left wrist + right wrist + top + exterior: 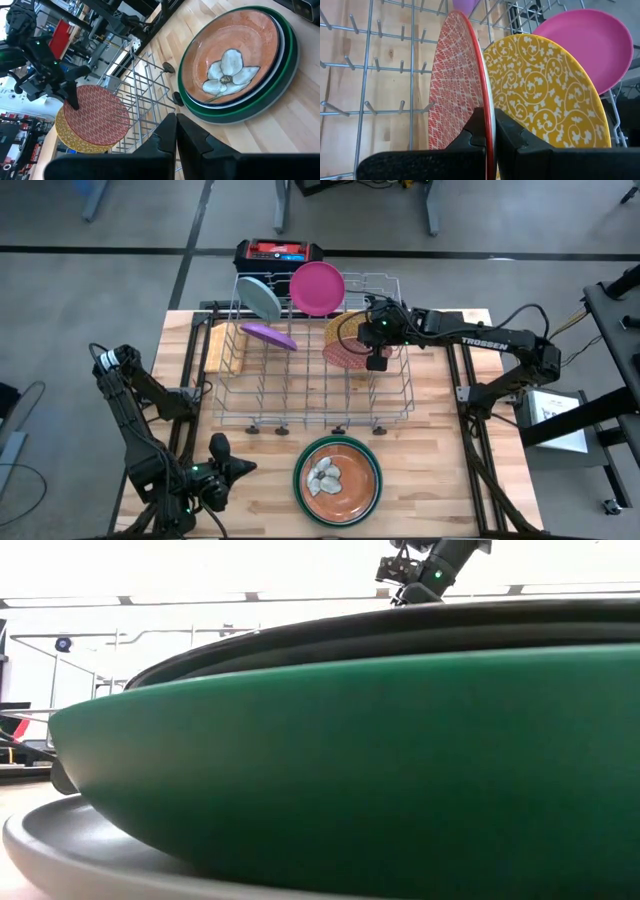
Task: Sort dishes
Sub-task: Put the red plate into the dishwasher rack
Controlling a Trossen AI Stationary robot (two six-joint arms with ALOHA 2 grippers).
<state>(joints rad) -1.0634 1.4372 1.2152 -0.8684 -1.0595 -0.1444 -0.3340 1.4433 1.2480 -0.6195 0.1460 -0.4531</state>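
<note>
Bench (440, 430): wooden, carrying the rack and a plate stack.
Wire dish rack (300, 395): at the bench's far middle; pink plate (317, 287), pale blue plate (260, 297), purple plate (268, 335) and yellow patterned plate (545, 95) inside.
Plate stack (338, 479): near edge, brown flower plate (227, 55) on top, green plate (350, 760) beneath.
Right end effector (490, 137): over the rack, clamped on the upright red patterned plate (457, 80), just beside the yellow one.
Left end effector (176, 132): fingers closed together, empty, near bench's front left.
</note>
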